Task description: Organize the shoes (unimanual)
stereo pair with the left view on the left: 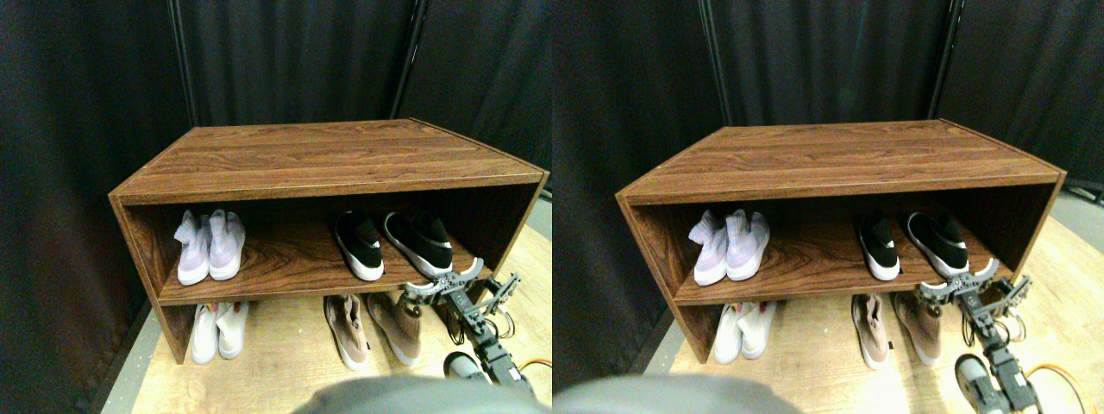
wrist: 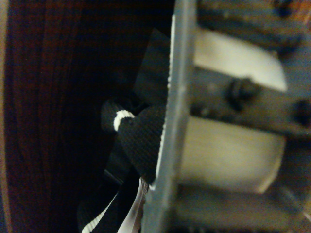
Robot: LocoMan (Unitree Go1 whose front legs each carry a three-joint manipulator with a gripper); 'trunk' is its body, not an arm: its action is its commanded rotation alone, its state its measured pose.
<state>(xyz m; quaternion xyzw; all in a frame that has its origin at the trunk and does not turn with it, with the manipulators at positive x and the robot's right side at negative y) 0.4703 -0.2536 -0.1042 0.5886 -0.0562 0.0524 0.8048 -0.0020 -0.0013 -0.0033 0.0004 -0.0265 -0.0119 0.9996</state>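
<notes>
A wooden shoe rack (stereo pair with the left view on the left: 319,159) holds the shoes. A lavender pair (stereo pair with the left view on the left: 210,246) stands on its shelf at the left, and a black pair is at the right. The left black shoe (stereo pair with the left view on the left: 360,246) stands straight. The right black shoe (stereo pair with the left view on the left: 420,240) lies angled, with its white sole edge showing. My right gripper (stereo pair with the left view on the left: 444,280) is at the shelf's front edge, open at this shoe's near end. In the wrist view, black knit (wrist: 138,136) bunches against the jaw, and pale sole shows through the jaw's frame. A white pair (stereo pair with the left view on the left: 217,329) and a pinkish-beige pair (stereo pair with the left view on the left: 371,326) sit on the floor under the shelf.
Bare shelf board (stereo pair with the left view on the left: 285,259) lies between the lavender and black pairs. Black curtains (stereo pair with the left view on the left: 293,60) close off the back and left. Light wooden floor (stereo pair with the left view on the left: 285,362) runs in front of the rack. An orange cable (stereo pair with the left view on the left: 536,363) trails by my arm.
</notes>
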